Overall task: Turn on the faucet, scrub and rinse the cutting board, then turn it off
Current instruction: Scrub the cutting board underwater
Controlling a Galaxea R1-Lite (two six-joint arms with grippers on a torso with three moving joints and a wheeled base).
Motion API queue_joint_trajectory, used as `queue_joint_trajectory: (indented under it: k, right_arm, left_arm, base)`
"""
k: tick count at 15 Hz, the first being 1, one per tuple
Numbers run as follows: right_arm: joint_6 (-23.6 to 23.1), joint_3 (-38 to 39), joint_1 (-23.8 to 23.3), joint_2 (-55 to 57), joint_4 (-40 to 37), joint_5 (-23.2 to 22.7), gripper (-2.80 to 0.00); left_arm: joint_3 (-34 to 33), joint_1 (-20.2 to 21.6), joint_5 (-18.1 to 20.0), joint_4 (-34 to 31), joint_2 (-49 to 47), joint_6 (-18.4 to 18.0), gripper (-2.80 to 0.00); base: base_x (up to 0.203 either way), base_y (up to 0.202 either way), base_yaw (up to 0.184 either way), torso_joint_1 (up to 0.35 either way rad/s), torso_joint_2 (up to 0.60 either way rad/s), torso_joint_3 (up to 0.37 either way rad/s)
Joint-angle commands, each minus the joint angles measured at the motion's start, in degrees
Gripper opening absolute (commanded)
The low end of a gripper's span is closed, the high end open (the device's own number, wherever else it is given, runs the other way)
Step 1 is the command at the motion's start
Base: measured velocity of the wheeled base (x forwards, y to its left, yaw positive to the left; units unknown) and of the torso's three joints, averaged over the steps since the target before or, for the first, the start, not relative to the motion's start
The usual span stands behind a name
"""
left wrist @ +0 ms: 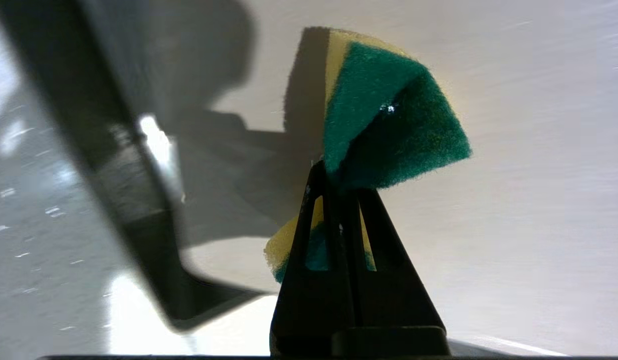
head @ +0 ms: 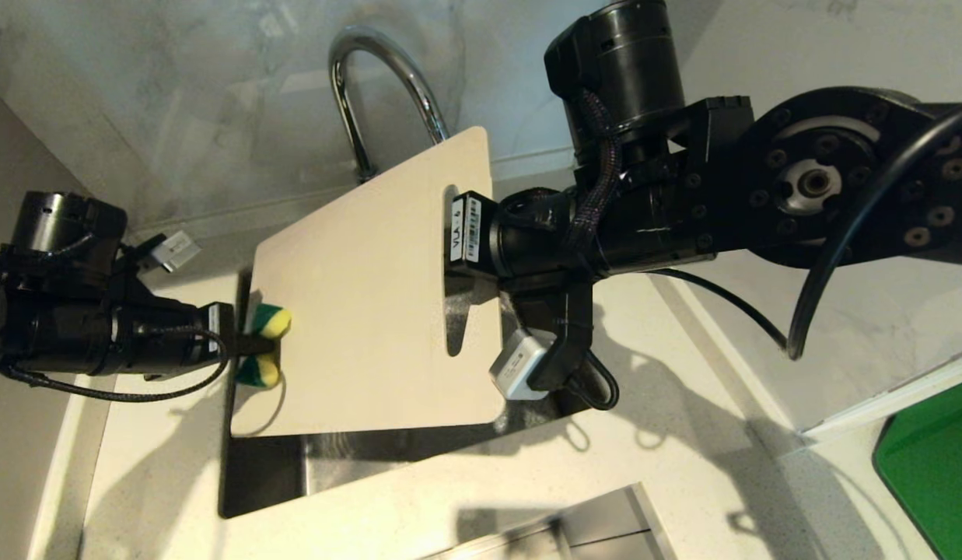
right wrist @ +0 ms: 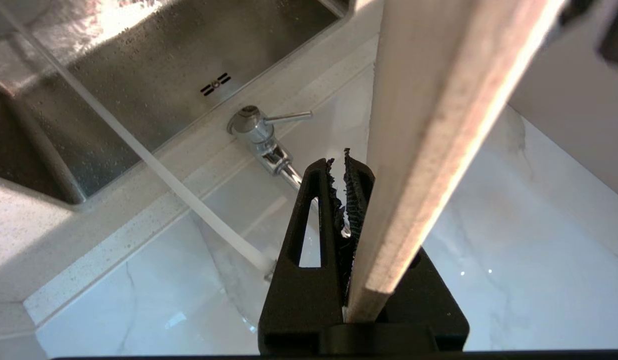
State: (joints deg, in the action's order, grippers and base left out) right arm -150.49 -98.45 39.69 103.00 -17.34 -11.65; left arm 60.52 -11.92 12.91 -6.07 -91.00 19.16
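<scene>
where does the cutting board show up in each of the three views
Head view: the cutting board fills the centre, held over the sink, below the faucet.
Left wrist view: its pale face is the backdrop behind the sponge.
Right wrist view: seen edge-on, running up from the right gripper.
Shared landmark: the sink, whose dark edge or basin shows beside the board in every view.

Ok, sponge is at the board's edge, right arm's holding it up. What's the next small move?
Probably sweep the left gripper across the cutting board toward the right gripper: the sponge it pinches sits only at the near edge, so most of the face looks unscrubbed.
</scene>
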Motion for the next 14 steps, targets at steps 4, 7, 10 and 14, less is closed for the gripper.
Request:
queue_joint_trajectory:
  k: [4, 7, 10, 14]
  right_arm:
    - [-0.85, 2.5, -0.41, -1.12, 1.84, -0.04, -2.8]
    - [1.94, 6.14, -0.41, -1.22, 5.43, 0.05, -2.8]
    - [2.13, 7.31, -0.41, -1.61, 6.96, 0.14, -2.8]
    - [2.13, 7.34, -0.41, -1.66, 6.96, 0.3, -2.8]
  left_arm:
    - [-6.08, 9.54, 0.89, 6.86, -4.11, -4.05, -2.8]
    - [-5.78, 6.65, 0.95, 6.92, -2.1, -3.78, -2.8]
    - [-2.57, 0.78, 0.58, 4.58, 2.49, -1.29, -2.8]
    - [7.62, -7.43, 0.24, -6.84, 6.16, 4.87, -2.8]
  base:
    - [0.0, 0.0, 0.0, 0.0, 0.0, 0.0]
    - [0.0, 0.0, 0.0, 0.0, 0.0, 0.0]
    - [0.0, 0.0, 0.0, 0.0, 0.0, 0.0]
    - [0.0, 0.0, 0.0, 0.0, 0.0, 0.0]
